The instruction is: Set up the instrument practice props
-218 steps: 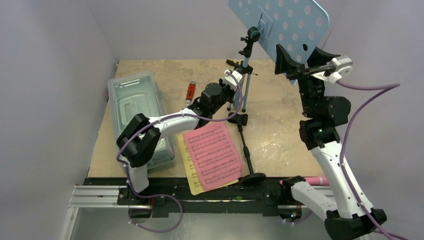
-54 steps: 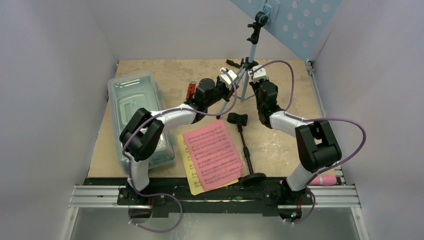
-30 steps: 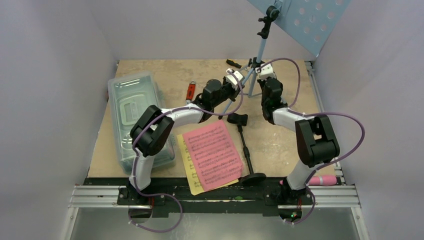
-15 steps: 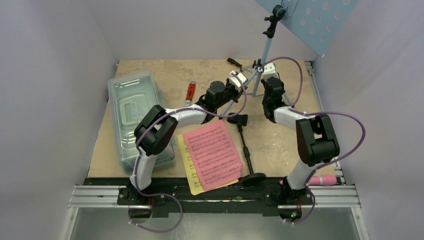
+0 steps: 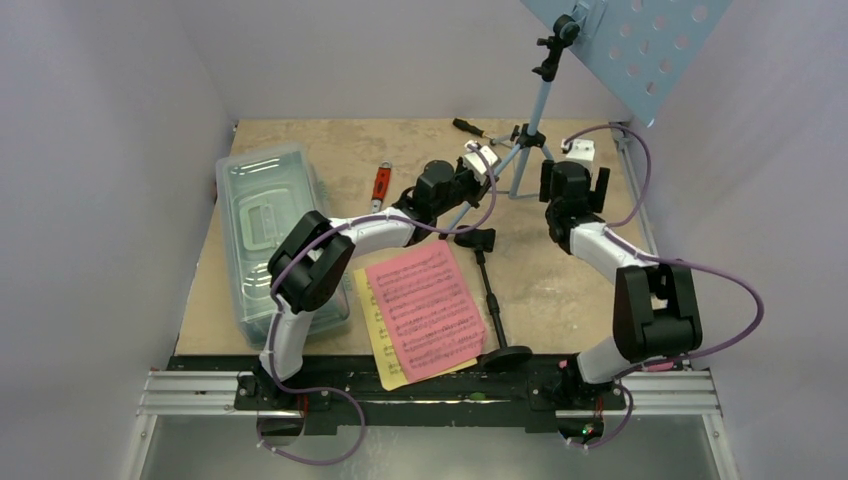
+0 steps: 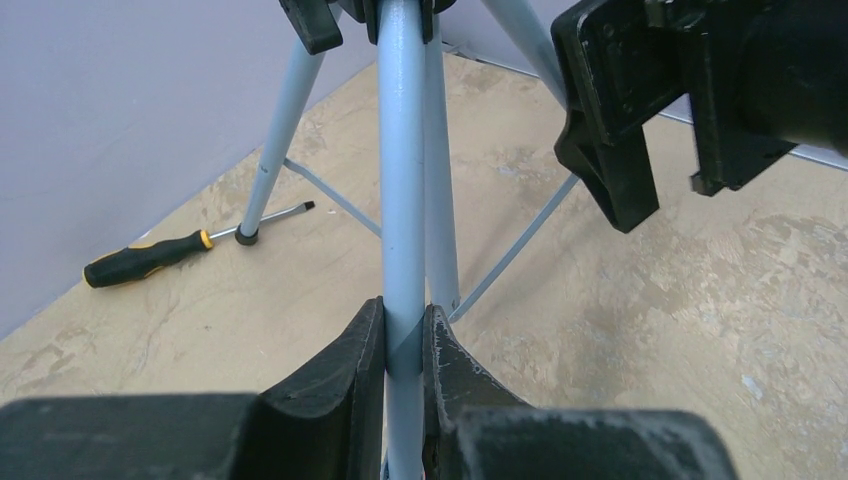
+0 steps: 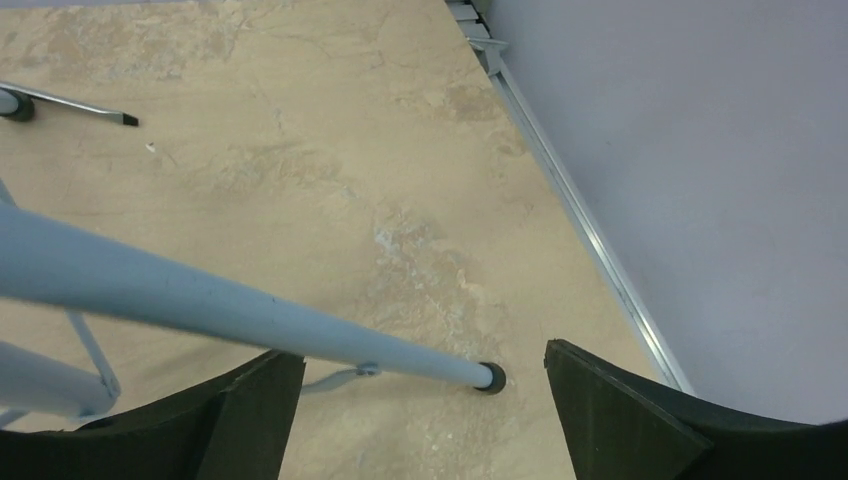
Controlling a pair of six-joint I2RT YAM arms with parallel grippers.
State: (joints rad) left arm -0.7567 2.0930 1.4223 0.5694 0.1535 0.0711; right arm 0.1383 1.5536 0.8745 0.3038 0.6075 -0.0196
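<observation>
The table (image 5: pixel 560 290) is walled at the left, back and right, with a metal rail along its right edge. A clear lidded box (image 5: pixel 270 230) lies along the left side, its long axis running near to far.

The music stand (image 5: pixel 535 110) is upright in the far right corner. Its pole rises from the tripod, and the perforated blue desk (image 5: pixel 640 40) is at the top, tilted and cut off by the edge of the overhead view. One tripod foot (image 7: pixel 490 378) rests on the table near the right rail, with little room beyond it. The widest bare area lies between the stand and the near edge on the right.

Pink pages (image 5: pixel 425 305) lie on yellow pages (image 5: pixel 378 345) near the front centre, both slightly askew. Just to their right the black mic stand (image 5: pixel 490 290) lies flat. Its round base (image 5: pixel 505 357) is at the near edge and its clip (image 5: pixel 477 238) points towards the far side.

The left gripper (image 6: pixel 404 320) is clamped tight on a pale blue tripod leg (image 6: pixel 403 200). The right gripper (image 7: pixel 425 390) is spread wide and holds nothing; a leg (image 7: pixel 200 300) passes in front of it, clear of both fingers.

A red-handled wrench (image 5: pixel 381 185) lies beside the box. A screwdriver (image 6: pixel 150 258) lies by the back wall, just behind the tripod.
</observation>
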